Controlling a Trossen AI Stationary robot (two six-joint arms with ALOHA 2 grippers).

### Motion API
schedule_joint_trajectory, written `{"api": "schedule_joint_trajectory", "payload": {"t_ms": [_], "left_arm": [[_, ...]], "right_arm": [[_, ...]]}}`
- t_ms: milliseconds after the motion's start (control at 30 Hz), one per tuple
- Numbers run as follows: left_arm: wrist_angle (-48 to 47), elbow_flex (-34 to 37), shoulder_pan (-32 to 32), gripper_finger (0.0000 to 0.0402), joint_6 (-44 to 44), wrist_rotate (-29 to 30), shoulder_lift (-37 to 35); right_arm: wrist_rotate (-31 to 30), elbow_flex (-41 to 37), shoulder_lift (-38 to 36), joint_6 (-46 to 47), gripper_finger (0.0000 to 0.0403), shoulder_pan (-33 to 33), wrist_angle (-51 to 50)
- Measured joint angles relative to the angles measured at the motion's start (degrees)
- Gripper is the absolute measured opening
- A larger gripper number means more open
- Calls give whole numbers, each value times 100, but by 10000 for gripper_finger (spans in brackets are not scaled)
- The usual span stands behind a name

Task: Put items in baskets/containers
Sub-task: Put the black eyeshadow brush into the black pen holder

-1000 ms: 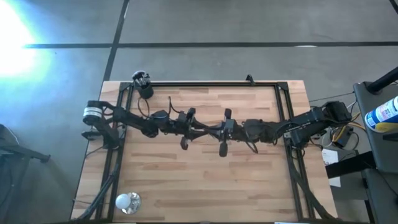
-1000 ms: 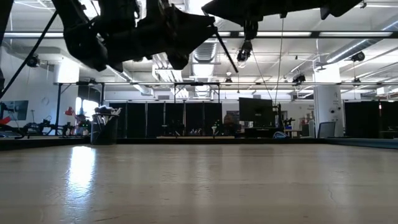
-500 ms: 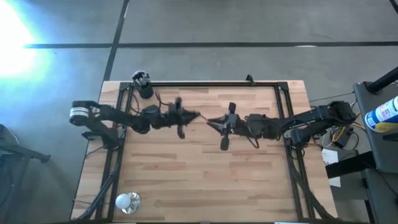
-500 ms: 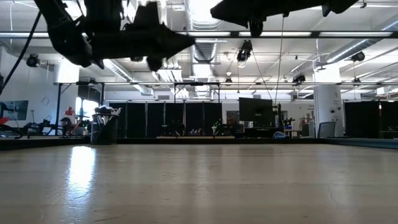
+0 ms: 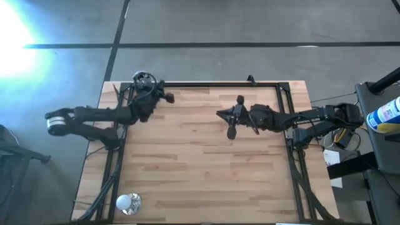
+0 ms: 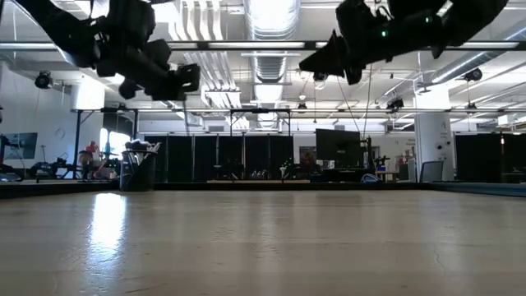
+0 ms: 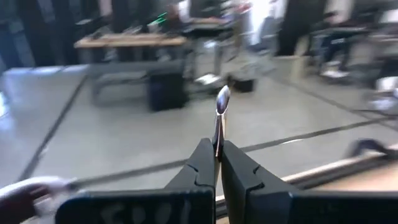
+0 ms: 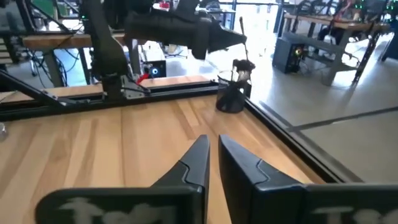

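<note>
A small black cup [image 5: 143,82] with several brushes in it stands on its base at the table's far left corner, also seen in the low view [image 6: 138,168] and the right wrist view [image 8: 232,94]. My left gripper [image 5: 164,95] hovers just right of the cup, high above the table [image 6: 182,79], shut on one thin metal spoon. My right gripper [image 5: 224,115] hangs over the table's middle right, its fingers [image 8: 212,142] a narrow slit apart with nothing between them. My left gripper pinches the spoon's thin handle [image 7: 217,140] between its two fingertips. The fingers reach about level from the table's left. The spoon [image 8: 241,26] sticks up out of the fingertips, its silvery end [image 7: 222,99] free, lifted clear above the cup's height.
A dark metal frame [image 5: 212,84] runs along the table's far edge and down both sides. A shiny whitish round object [image 5: 128,202] sits at the near left corner. Bare wood lies between the arms and toward the near edge [image 5: 200,175].
A second ago both grippers met over the table's middle with the spoon between them. My left gripper has since carried the spoon toward the far left, up to the cup. My right gripper has drawn back toward the table's right edge without it.
</note>
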State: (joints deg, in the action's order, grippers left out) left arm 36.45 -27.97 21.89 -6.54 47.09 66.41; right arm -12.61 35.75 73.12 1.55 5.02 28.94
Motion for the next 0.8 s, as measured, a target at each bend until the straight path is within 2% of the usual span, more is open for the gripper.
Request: {"api": "schedule_joint_trajectory", "payload": {"t_ms": [200, 400, 600, 800], "left_arm": [[-1149, 4, 995, 4, -523, 47, -388], [-1357, 4, 1670, 4, -405, 55, -549], [-1945, 4, 2197, 4, -661, -112, -549], [-2504, 4, 2449, 6, -919, -269, -549]], "right_arm": [[232, -425, 1, 134, 13, 368, 422], [237, -545, 2, 130, 9, 453, 471], [237, -556, 2, 103, 8, 476, 488], [235, -556, 2, 86, 8, 481, 488]]}}
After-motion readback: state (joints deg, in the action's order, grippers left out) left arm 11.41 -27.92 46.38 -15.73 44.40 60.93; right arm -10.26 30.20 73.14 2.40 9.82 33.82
